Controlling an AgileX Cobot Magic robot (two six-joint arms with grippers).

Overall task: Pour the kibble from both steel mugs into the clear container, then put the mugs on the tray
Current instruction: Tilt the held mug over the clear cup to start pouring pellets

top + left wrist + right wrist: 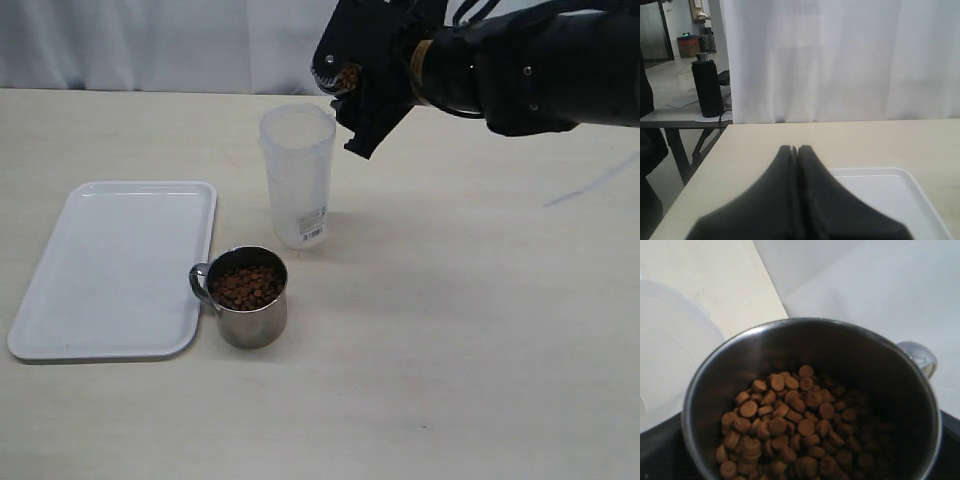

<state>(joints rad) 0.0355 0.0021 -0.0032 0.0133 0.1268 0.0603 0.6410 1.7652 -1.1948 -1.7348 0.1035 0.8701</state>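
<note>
One steel mug [343, 76] is in the air above and just right of the clear container [297, 175], tilted toward its rim, with my right gripper [358, 100] shut on it. The right wrist view looks straight into that mug [805, 342]; kibble [790, 430] fills its bottom, and the container [670, 340] shows pale beside it. The fingers are dark shapes in the bottom corners there. The second steel mug [250, 298] stands upright on the table, full of kibble [246, 286], between the container and the tray [115, 265]. My left gripper [797, 150] is shut and empty, in front of the tray.
A white curtain hangs behind the beige table. Past the table's edge in the left wrist view stands a grey side table with a black bottle [707, 87]. A thin line [590, 185] lies on the table at the right.
</note>
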